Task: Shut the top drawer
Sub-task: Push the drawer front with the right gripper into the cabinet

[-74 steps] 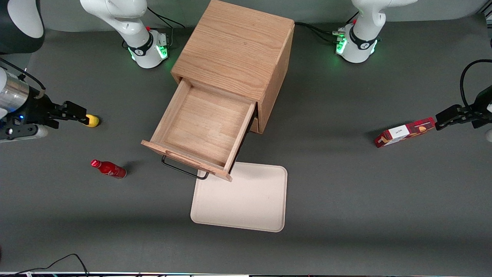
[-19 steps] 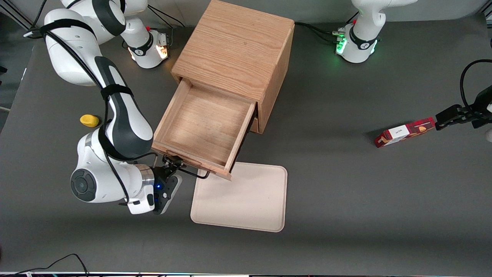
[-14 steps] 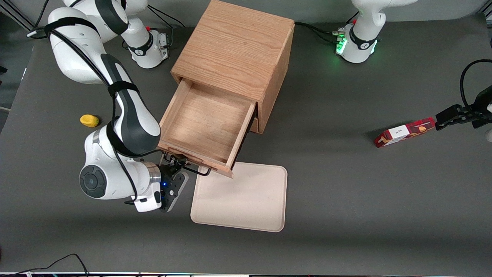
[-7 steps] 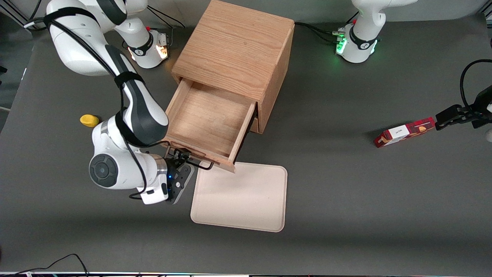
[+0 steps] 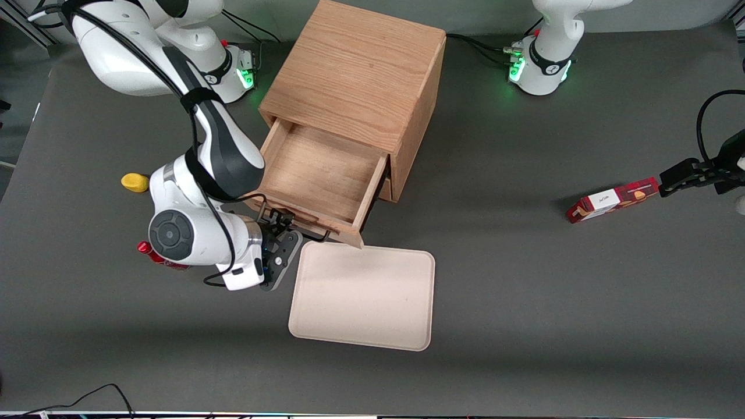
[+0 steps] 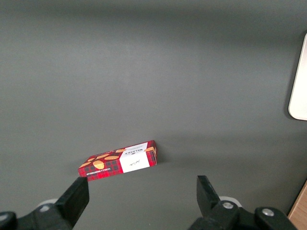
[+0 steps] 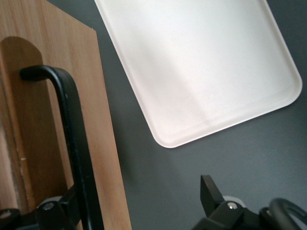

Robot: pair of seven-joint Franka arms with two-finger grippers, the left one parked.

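Observation:
The top drawer (image 5: 317, 174) of the light oak cabinet (image 5: 355, 75) stands partly pulled out, its inside bare. A black wire handle (image 5: 317, 235) runs along its front panel. My right gripper (image 5: 283, 224) is low against that front panel, at the handle. In the right wrist view the gripper (image 7: 136, 206) is open, its fingers (image 7: 211, 194) wide apart. The handle (image 7: 72, 129) and the drawer front (image 7: 43, 120) lie close by one finger, and the other finger hangs over the grey table.
A cream tray (image 5: 364, 297) lies flat just in front of the drawer, also in the right wrist view (image 7: 192, 67). A yellow object (image 5: 135, 182) and a red bottle (image 5: 145, 249) lie beside my arm. A red box (image 5: 614, 199) lies toward the parked arm's end.
The top drawer has slid partway into the cabinet, and my gripper has come from the side to its front panel. The tray's edge nearest the cabinet now shows in full.

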